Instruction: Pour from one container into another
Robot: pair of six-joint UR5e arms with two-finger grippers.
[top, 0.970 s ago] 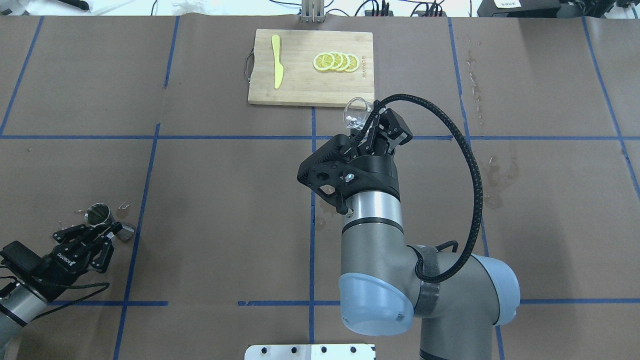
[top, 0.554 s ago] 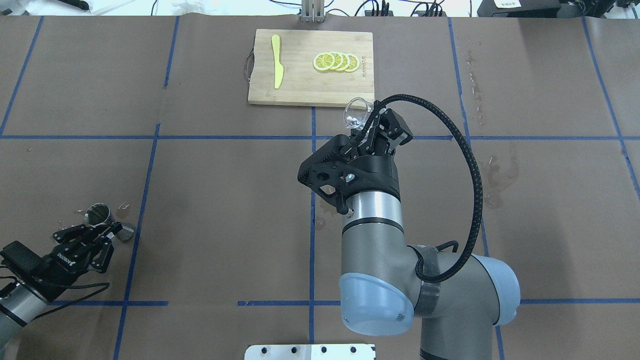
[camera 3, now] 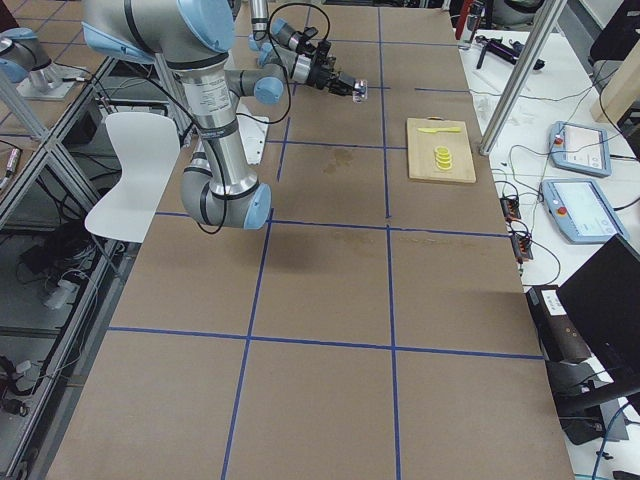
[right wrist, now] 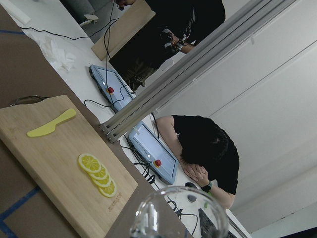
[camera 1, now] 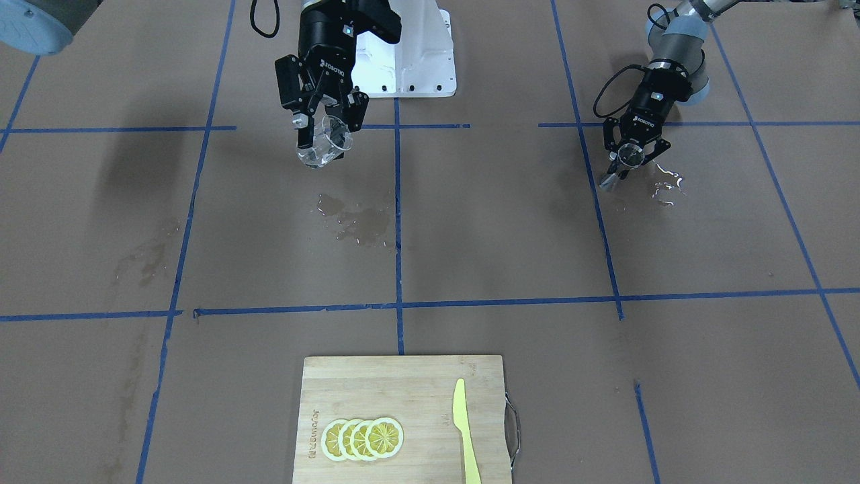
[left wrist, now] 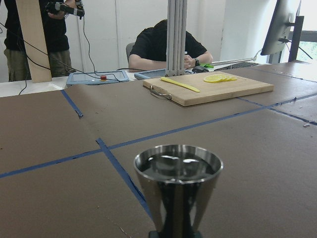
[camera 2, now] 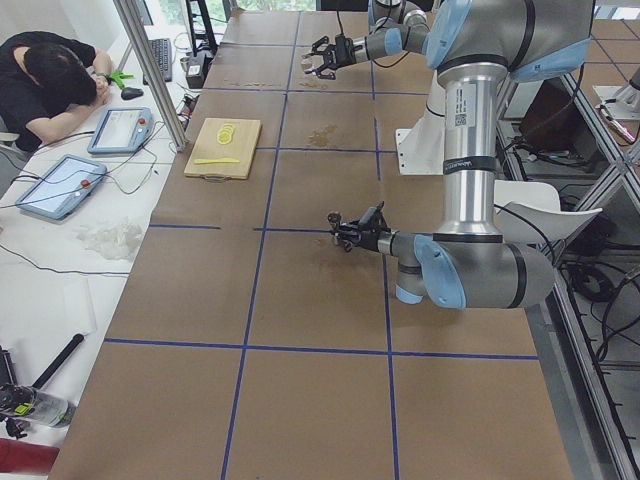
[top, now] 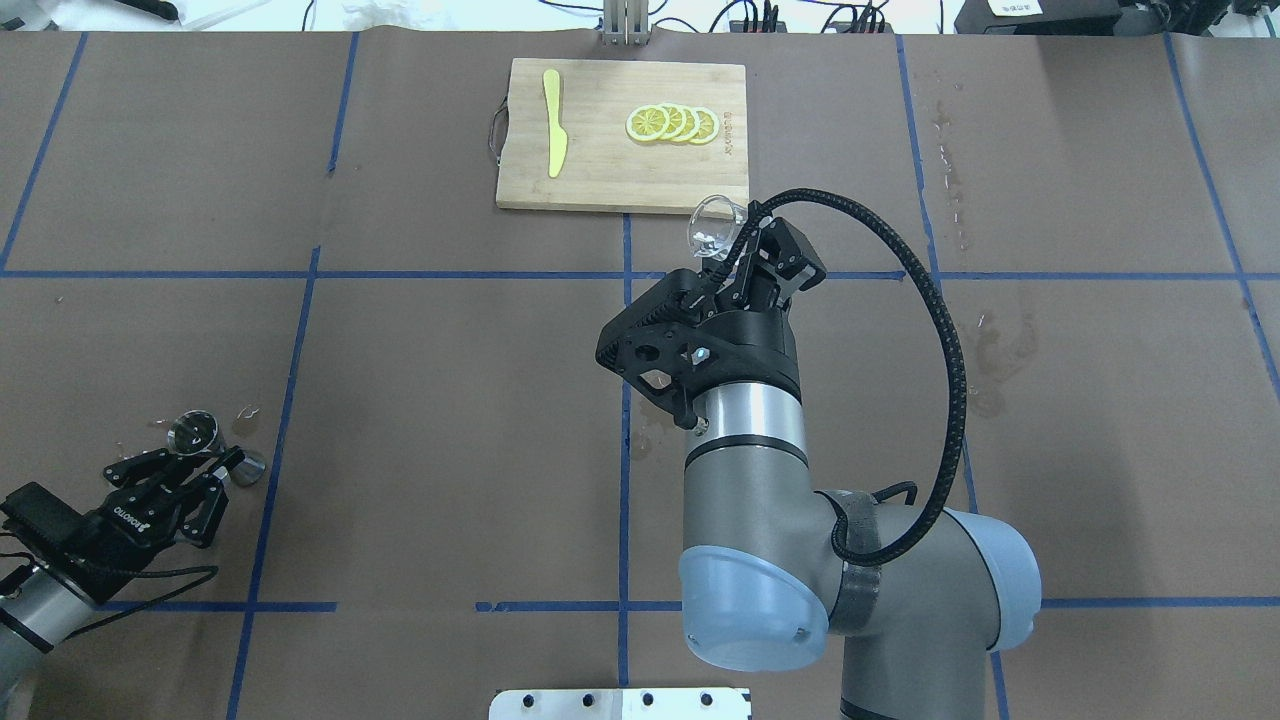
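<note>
The left pincer is releasing a shiny steel jigger, its top brimming, near the surface's left edge. The right pincer holds a tilted clear glass aloft.

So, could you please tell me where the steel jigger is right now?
The steel jigger is at the overhead view's lower left, being released by the left tool, beside small puddles, far from the cutting board.

There are two robot arms, the left arm and the right arm. There is one metal cup and one glass cup. On the far side, one wooden board has one yellow knife and four lemon slices.
</note>
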